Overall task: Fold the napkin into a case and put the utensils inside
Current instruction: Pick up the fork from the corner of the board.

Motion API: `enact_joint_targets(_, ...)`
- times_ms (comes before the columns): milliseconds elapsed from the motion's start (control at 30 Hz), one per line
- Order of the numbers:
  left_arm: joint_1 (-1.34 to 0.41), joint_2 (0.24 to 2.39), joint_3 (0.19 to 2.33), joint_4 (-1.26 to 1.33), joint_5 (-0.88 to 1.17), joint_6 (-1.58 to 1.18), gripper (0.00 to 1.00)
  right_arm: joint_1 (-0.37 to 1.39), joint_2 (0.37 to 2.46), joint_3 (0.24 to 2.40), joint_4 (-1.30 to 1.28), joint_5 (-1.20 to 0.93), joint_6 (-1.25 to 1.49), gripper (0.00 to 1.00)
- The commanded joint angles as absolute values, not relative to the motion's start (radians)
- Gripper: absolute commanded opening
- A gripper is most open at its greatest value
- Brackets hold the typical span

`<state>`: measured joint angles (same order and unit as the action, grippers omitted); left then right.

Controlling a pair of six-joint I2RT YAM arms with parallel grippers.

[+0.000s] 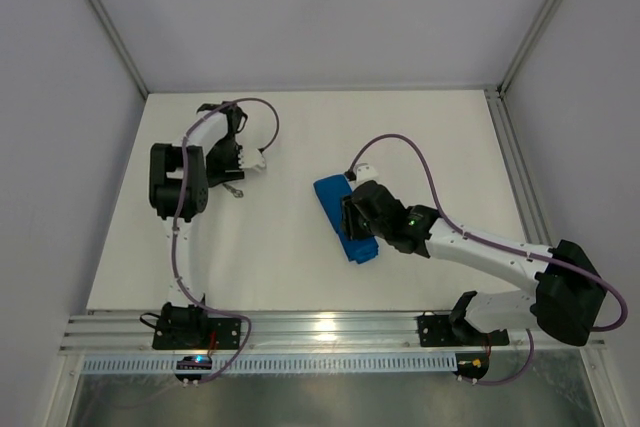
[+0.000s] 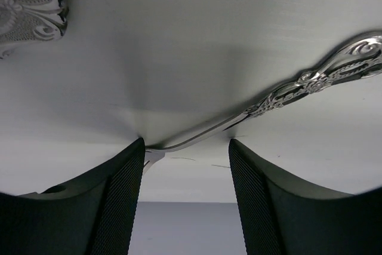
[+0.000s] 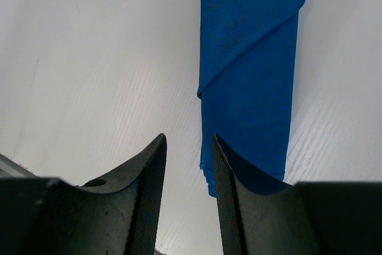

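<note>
left gripper (image 2: 186,144) — jaws parted, straddling the slim end of a silver utensil (image 2: 298,85) flat on the table (image 2: 179,40). right gripper (image 3: 188,138) — jaws parted, empty, at the blue case (image 3: 250,88) end.

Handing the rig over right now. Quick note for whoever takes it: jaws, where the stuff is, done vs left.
Left gripper: jaws open, straddling the slim end of a silver utensil that lies flat on the table; not gripped. A second ornate utensil handle lies close by.
Right gripper: jaws open, nothing between them, at the near end of the folded blue napkin.
Done: napkin folded into a narrow strip.
Left: pick up both utensils and slide them inside.
</note>
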<state>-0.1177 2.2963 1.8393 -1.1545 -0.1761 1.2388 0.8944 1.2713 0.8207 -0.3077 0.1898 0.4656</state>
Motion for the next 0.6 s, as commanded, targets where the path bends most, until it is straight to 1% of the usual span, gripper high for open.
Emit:
enact_joint_targets(0,-0.141,2.336,1.864,-1.229,-0.195,1.215,0.59,0.891,1.226,0.819,-0.29,0.196,0.462,0.4)
enact_joint_targets(33,-0.146,2.336,1.855,-1.233,-0.19,1.213,0.58,0.891,1.218,0.816,-0.287,0.199,0.465,0.4)
enact_joint_targets(67,-0.155,2.335,1.832,-1.23,-0.181,1.212,0.5,0.891,1.215,0.812,-0.282,0.199,0.466,0.41)
enact_joint_targets(133,-0.161,2.33,1.81,-1.213,-0.17,1.192,0.37,0.89,1.212,0.811,-0.285,0.204,0.463,0.4)
enact_joint_targets(167,-0.164,2.329,1.803,-1.203,-0.161,1.183,0.25,0.891,1.209,0.816,-0.293,0.207,0.459,0.4)
enact_joint_targets(233,-0.17,2.326,1.79,-1.201,-0.124,1.151,0.15,0.891,1.203,0.819,-0.302,0.213,0.457,0.41)
enact_joint_targets(267,-0.17,2.324,1.789,-1.203,-0.111,1.135,0.04,0.891,1.201,0.818,-0.305,0.215,0.459,0.4)
enact_joint_targets(300,-0.17,2.322,1.793,-1.203,-0.076,1.091,0.0,0.891,1.192,0.815,-0.305,0.219,0.459,0.4)
enact_joint_targets(400,-0.17,2.321,1.813,-1.218,-0.012,0.987,0.0,0.891,1.175,0.804,-0.302,0.222,0.469,0.4)
enact_joint_targets(433,-0.169,2.322,1.837,-1.223,0.059,0.892,0.0,0.89,1.17,0.801,-0.301,0.225,0.475,0.4)
enact_joint_targets(500,-0.161,2.306,1.855,-1.221,0.141,0.781,0.0,0.891,1.163,0.795,-0.298,0.229,0.488,0.41)
enact_joint_targets(533,-0.147,2.295,1.859,-1.21,0.241,0.726,0.0,0.891,1.157,0.792,-0.296,0.232,0.491,0.4)
enact_joint_targets(567,-0.137,2.278,1.85,-1.191,0.288,0.6,0.0,0.891,1.155,0.79,-0.296,0.233,0.494,0.4)
